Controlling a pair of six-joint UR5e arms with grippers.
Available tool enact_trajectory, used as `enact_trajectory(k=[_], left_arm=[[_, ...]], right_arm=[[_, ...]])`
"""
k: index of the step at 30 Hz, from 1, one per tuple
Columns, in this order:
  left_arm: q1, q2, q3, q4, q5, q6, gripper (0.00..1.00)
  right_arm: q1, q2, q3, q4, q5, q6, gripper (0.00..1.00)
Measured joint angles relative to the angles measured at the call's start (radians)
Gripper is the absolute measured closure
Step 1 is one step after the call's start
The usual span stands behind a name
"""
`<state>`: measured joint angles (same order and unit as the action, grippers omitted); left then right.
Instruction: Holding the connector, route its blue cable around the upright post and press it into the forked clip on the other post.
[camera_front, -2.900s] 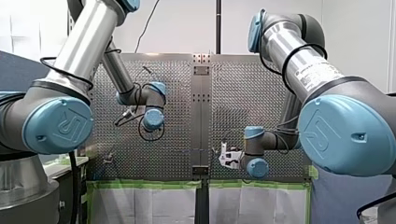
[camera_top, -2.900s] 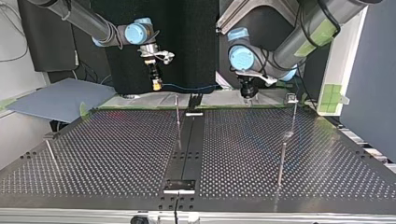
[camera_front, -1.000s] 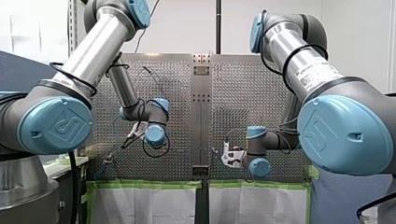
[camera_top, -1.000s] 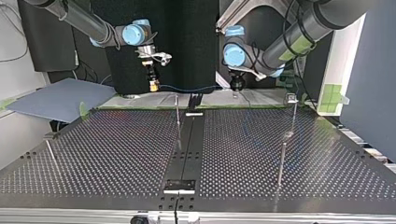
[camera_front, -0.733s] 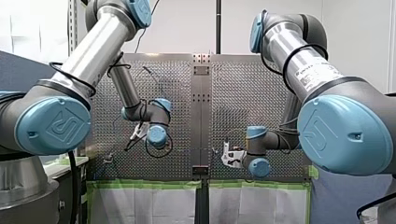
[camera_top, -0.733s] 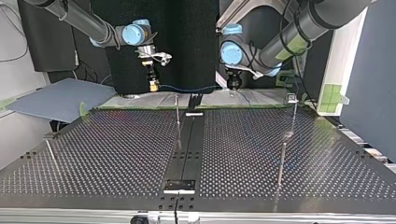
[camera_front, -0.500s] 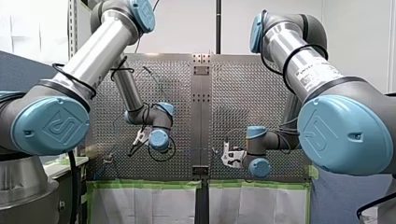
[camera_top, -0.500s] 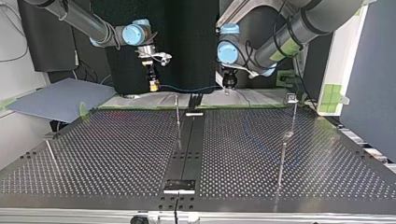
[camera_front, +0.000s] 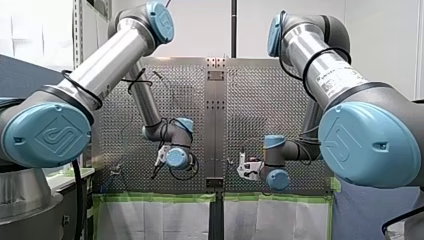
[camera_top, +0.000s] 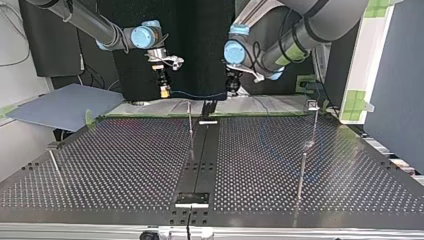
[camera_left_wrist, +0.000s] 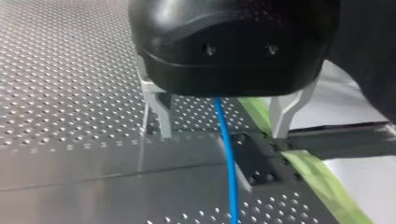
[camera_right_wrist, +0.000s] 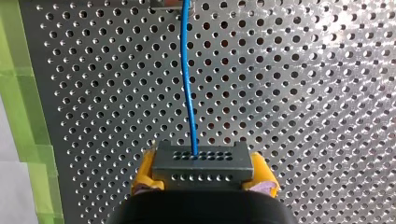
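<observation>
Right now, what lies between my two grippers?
The blue cable spans that gap, from the connector in my right gripper to my left gripper, as the top view shows; the left wrist view shows it between open fingers.

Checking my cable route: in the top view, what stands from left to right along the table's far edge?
my right hand holding the connector → upright post → my left hand → post with the forked clip
</observation>
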<state>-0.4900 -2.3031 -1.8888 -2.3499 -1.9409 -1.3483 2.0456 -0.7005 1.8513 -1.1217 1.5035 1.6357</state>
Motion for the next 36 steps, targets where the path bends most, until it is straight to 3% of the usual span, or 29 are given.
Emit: enact_trajectory(k=[29, 36], left_arm=[[-0.071, -0.063, 0.129, 0.011, -0.025, -0.232, 0.00], [-0.089, -0.106, 0.146, 0.006, -0.035, -0.291, 0.00]], right_arm=[[0.000, -0.001, -0.002, 0.002, -0.002, -0.003, 1.00], [-0.003, -0.001, -0.009, 0.009, -0.011, -0.011, 1.00]])
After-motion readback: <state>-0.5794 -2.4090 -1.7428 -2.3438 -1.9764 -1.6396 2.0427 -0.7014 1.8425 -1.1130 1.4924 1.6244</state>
